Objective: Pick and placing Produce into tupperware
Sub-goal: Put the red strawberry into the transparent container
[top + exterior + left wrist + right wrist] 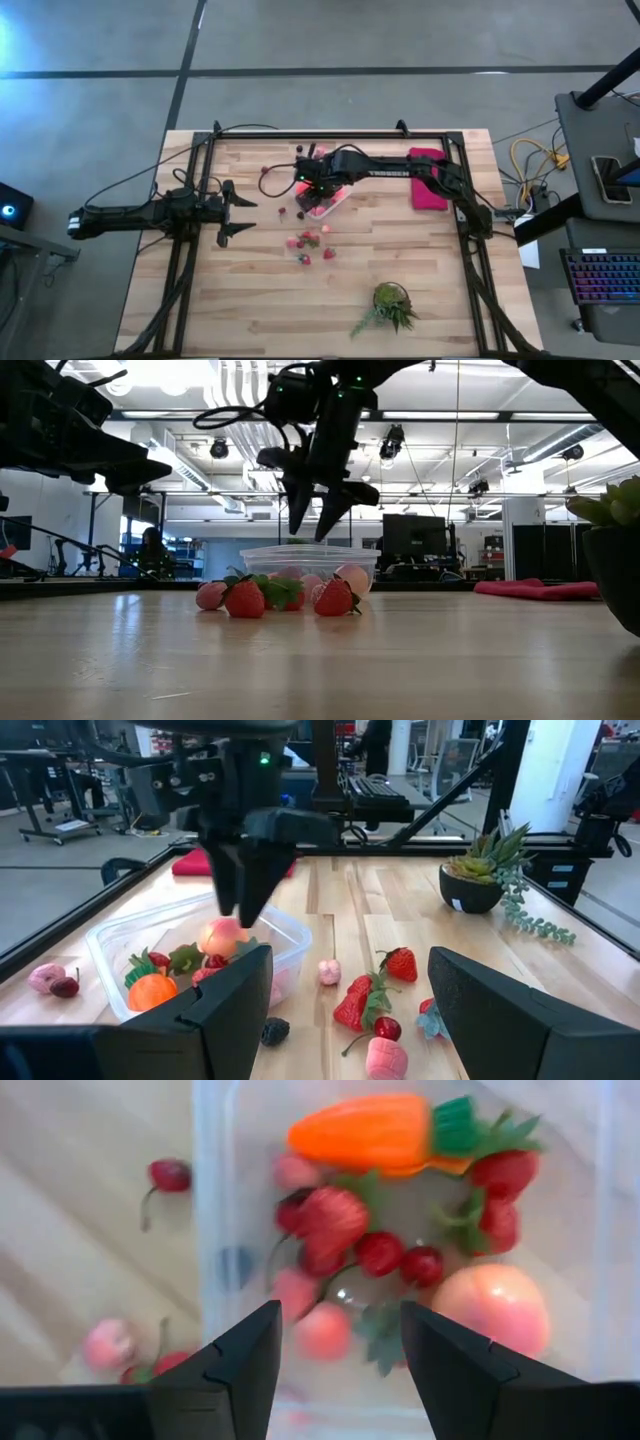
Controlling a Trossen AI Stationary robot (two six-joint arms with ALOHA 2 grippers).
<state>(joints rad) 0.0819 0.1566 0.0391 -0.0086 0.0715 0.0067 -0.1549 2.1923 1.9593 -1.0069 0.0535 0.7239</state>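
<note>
The right hand [318, 525] hangs released and empty over the tupperware [325, 200], mid-worktop, half full of produce [375, 1132]. Dropping lower could nudge the light container. The left hand [232, 213] waits released, far left.

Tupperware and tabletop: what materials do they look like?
Tupperware: thin clear plastic, glossy; the produce inside shows through its walls. Tabletop: pale wood planks with visible seams and grain, a matte butcher-block look; whether solid or laminate can't be told.

Clear tupperware [215, 1230] upright on desk [250, 290], holds carrot [365, 1132], peach [497, 1308], berries; loose strawberries [308, 240] nearby outside.
</note>
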